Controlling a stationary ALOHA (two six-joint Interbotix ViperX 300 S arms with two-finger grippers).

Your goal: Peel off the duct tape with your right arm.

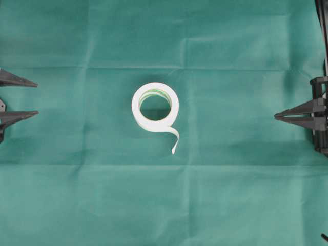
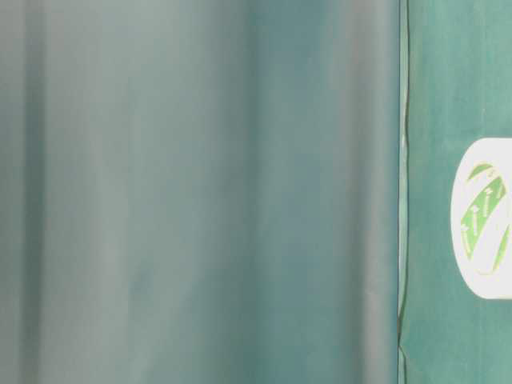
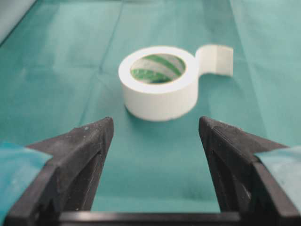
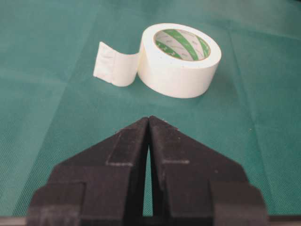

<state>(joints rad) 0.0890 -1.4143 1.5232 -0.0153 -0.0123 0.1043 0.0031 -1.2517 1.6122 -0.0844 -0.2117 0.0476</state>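
Centrally on the green cloth that covers the bench lies the tape, flat on its side with its hole facing up. Its inner core shows green and white stripes. A short white tail peels away from the roll's near right side in the overhead view, curling out and ending on the cloth just beside the roll.

At the right edge of that view sits the right hand, its two pointed fingers pressed together with nothing between them. It is well apart from the tape, tips aimed left toward it. From the right wrist camera the closed right hand points straight at the roll, with bare cloth between them and the tail sticking out to the roll's left.

At the left edge, the left hand has its fingers spread wide and holds nothing. It is also well apart from the tape. From its wrist camera the roll lies ahead, framed between the two spread fingers.
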